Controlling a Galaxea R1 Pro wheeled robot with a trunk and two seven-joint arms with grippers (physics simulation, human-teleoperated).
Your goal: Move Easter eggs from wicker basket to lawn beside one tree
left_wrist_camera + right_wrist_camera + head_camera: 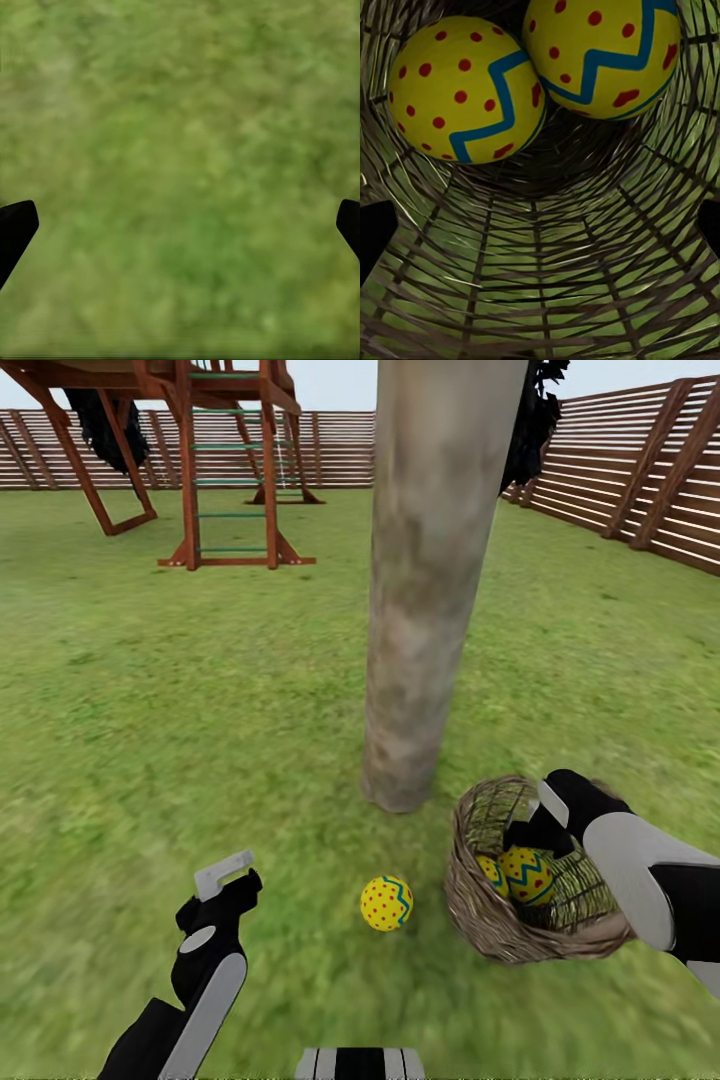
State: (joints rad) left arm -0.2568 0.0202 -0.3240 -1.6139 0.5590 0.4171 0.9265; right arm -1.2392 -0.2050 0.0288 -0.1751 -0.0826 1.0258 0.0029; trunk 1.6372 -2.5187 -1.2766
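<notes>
Grassy lawn [150, 710]: right gripper [535, 830], jaws apart, reaches into tilted wicker basket [470, 910]; close by two Easter eggs [465, 90].

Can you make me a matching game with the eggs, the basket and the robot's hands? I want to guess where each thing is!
Things:
1. egg on the grass
2. two eggs
3. left tool
4. right tool

Places:
A. reaching into the wicker basket
B. inside the wicker basket
C. lying near the foot of the tree
D. open above bare lawn

Pairs: 1-C, 2-B, 3-D, 4-A
</notes>
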